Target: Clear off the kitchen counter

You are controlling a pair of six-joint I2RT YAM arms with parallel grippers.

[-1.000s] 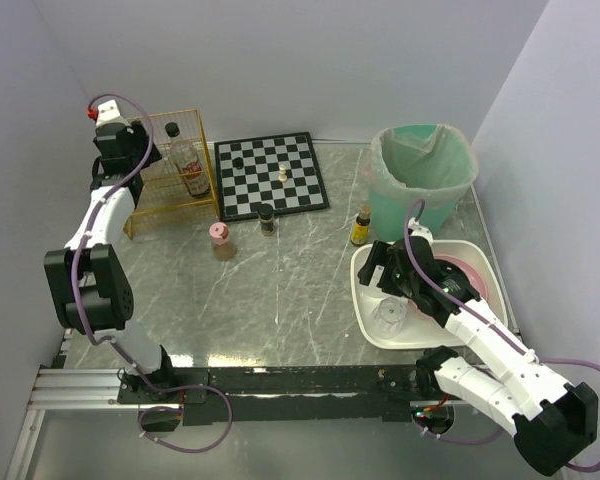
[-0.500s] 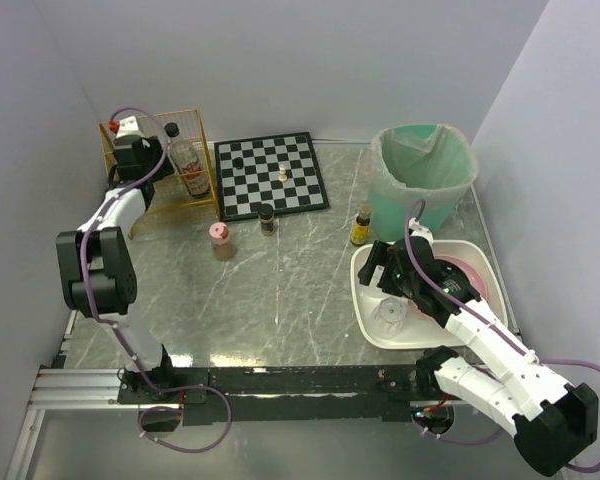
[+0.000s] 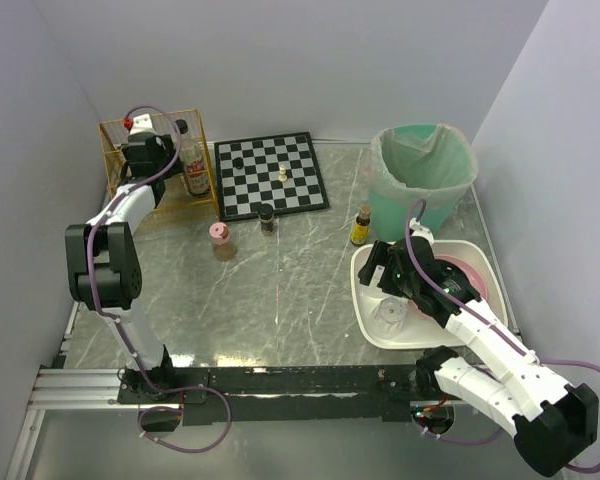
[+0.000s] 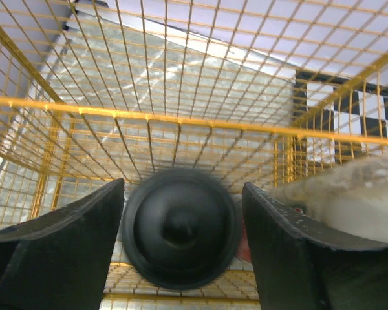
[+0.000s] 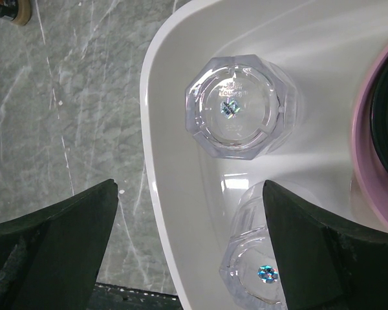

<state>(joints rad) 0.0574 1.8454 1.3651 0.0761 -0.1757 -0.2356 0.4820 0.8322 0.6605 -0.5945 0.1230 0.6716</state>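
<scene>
Item: grey-green marble-look kitchen counter [image 3: 280,290], beneath both arms. I see the left gripper [image 4: 182,187] spread, flanking a black round bottle cap [image 4: 180,234] inside the yellow wire basket [image 4: 181,121]; contact unclear. Right gripper [image 5: 191,187] is wide apart over a clear faceted glass [image 5: 236,106] in the white rectangular tray [image 5: 181,213].

No legible txt or labels.

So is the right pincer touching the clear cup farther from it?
Apart. The right wrist view shows the right pincer open wide, with bare white tray between that clear cup and both fingers.
</scene>
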